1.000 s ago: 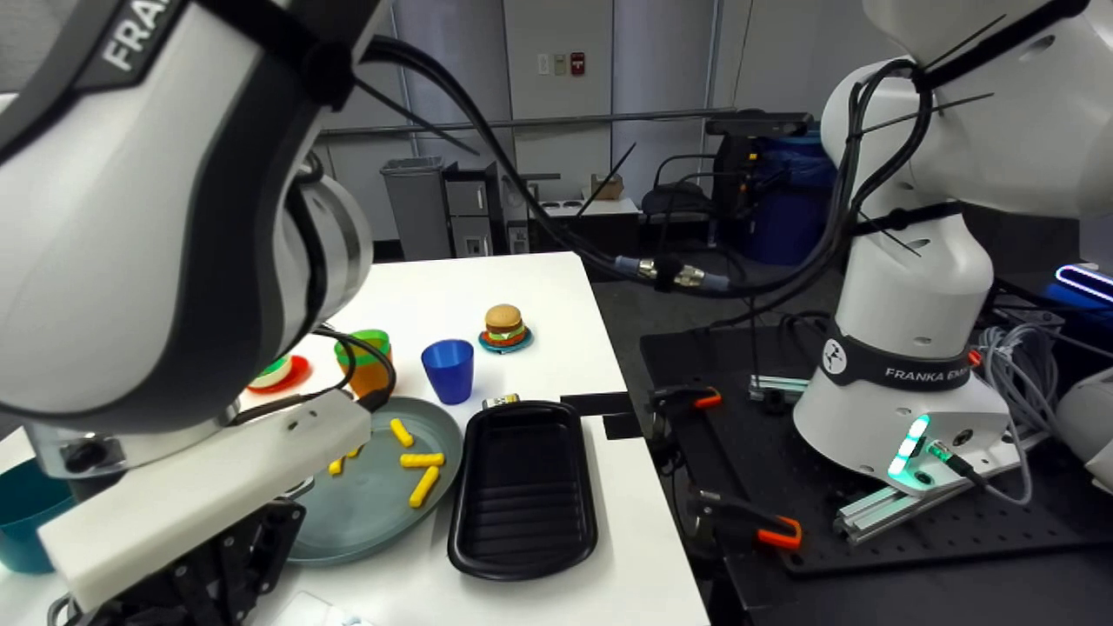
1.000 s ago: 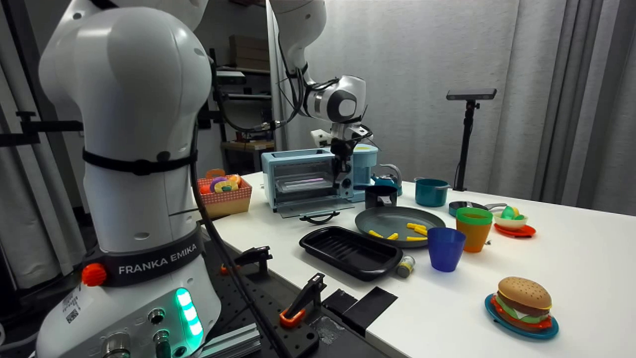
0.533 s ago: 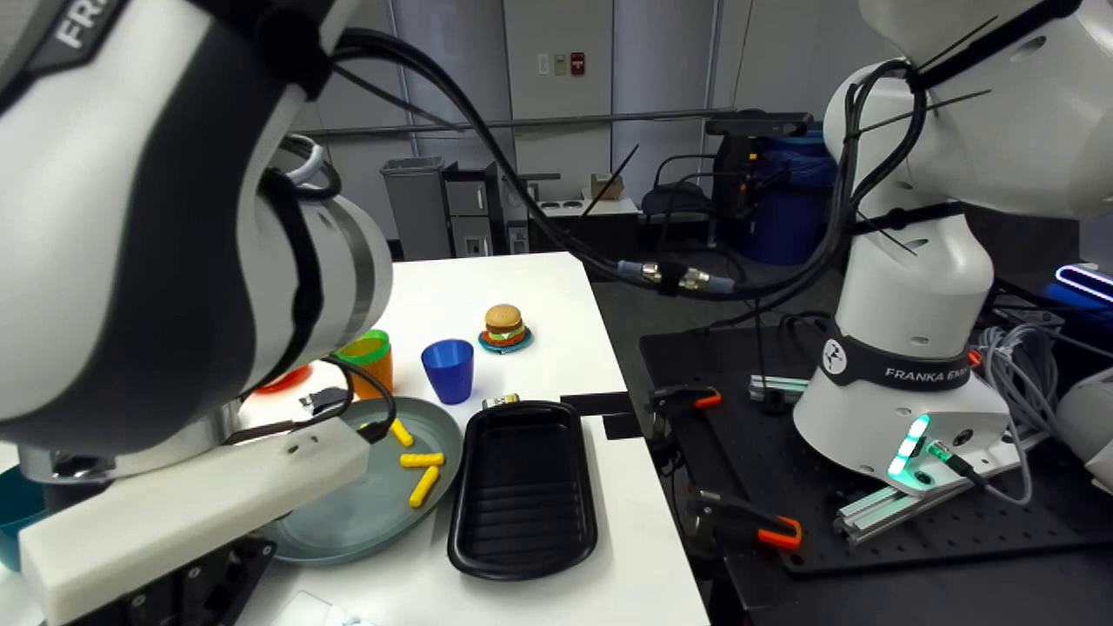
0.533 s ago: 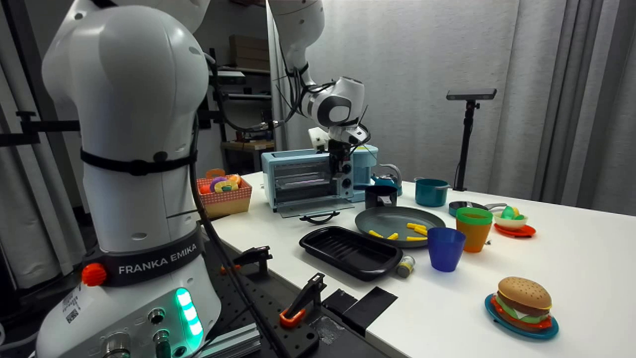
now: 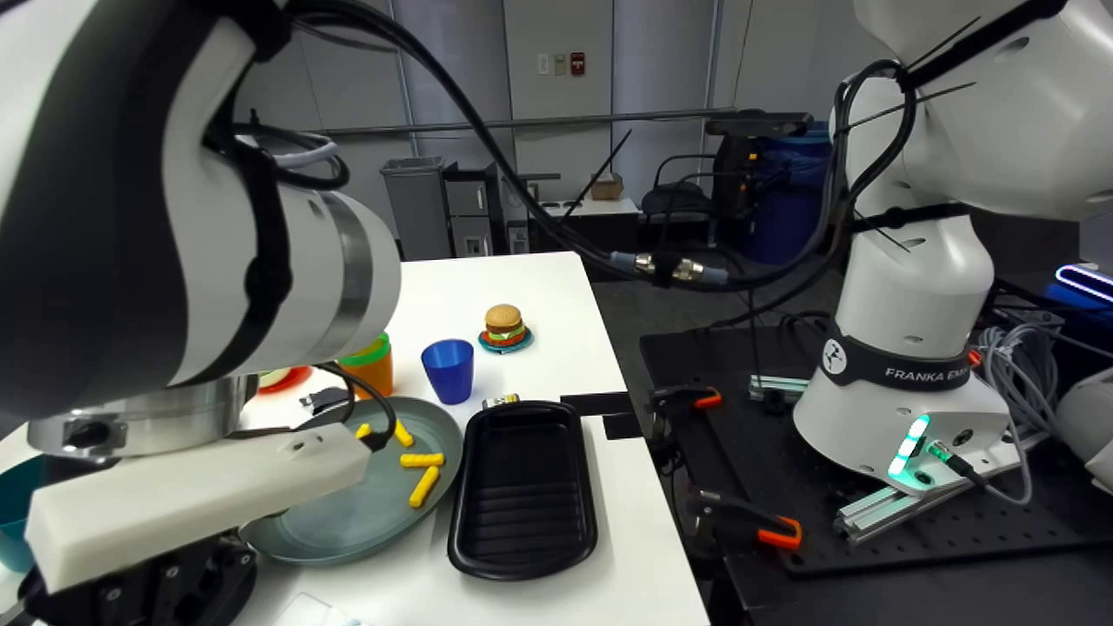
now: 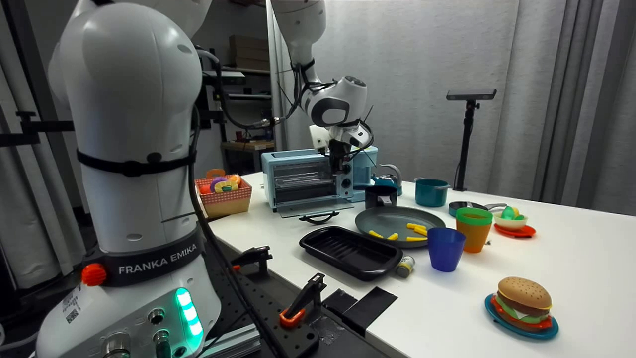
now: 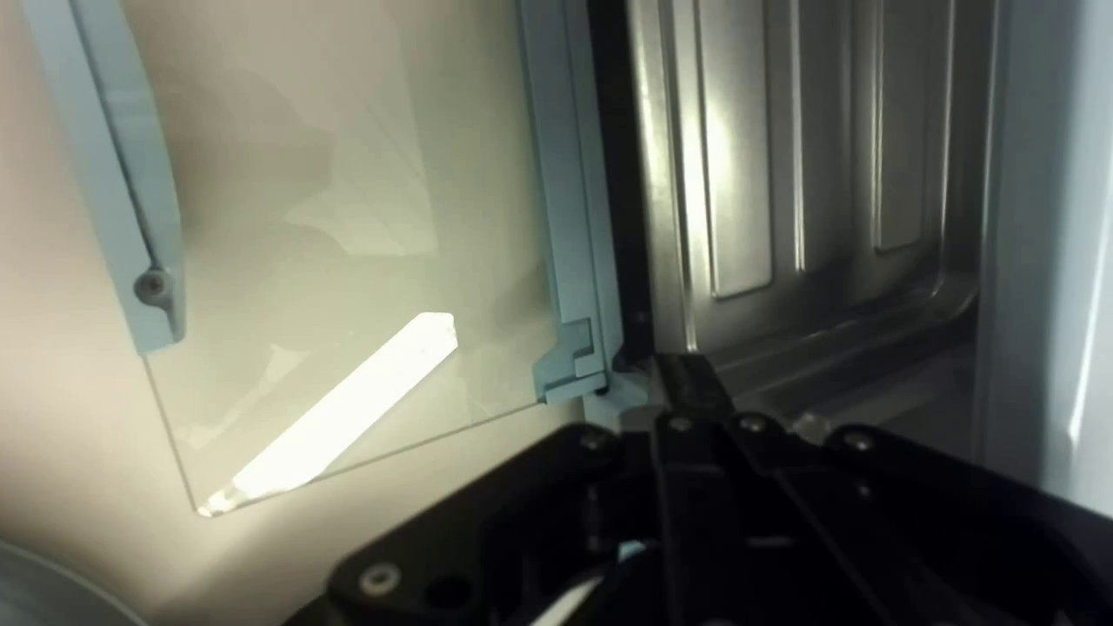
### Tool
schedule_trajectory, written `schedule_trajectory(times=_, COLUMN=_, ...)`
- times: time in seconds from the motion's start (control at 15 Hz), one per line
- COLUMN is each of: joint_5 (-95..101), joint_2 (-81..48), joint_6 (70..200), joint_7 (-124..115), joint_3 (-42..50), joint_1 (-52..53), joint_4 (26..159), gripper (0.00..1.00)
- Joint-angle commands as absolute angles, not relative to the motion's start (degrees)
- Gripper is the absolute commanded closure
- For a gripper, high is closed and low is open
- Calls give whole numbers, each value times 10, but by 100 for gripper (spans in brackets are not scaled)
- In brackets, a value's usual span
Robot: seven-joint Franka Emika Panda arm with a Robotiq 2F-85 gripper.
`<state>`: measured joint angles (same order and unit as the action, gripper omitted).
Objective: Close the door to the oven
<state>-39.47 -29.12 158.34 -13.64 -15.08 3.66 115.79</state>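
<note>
The light blue oven [image 6: 293, 155] stands at the back of the table in an exterior view. Its clear door [image 6: 318, 206] is folded down flat in front, with a black handle [image 6: 319, 218] on the near edge. From the wrist, the glass door [image 7: 348, 217] fills the left side and the metal oven cavity [image 7: 783, 156] the right. My gripper [image 7: 693, 378] is shut with nothing between its fingers, its tips in line with the hinge corner; how far off they are I cannot tell. In an exterior view the gripper [image 6: 338, 168] is before the opening's right part.
Near the door stand a black mug [image 6: 381, 197] and a grey plate [image 5: 348, 522] with several yellow sticks. A black tray [image 6: 350, 253] lies closer to the table edge. A basket [image 6: 226, 201] is left of the oven, with a teal kettle [image 6: 385, 182] to its right.
The arm has shifted and the gripper sits slightly higher before the oven in an exterior view. The door and the table items have not moved.
</note>
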Motion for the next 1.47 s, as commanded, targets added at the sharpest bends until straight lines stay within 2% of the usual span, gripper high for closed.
schedule_trajectory(times=0.0, joint_5=-435, joint_2=-282, joint_6=1593, joint_7=-104, joint_3=-160, joint_1=29, joint_4=1172, gripper=100)
schedule_trajectory(times=0.67, joint_5=-399, joint_2=-281, joint_6=1569, joint_7=-134, joint_3=-126, joint_1=57, joint_4=1178, gripper=100)
schedule_trajectory(times=1.4, joint_5=-428, joint_2=-301, joint_6=1570, joint_7=-112, joint_3=-147, joint_1=46, joint_4=1142, gripper=100)
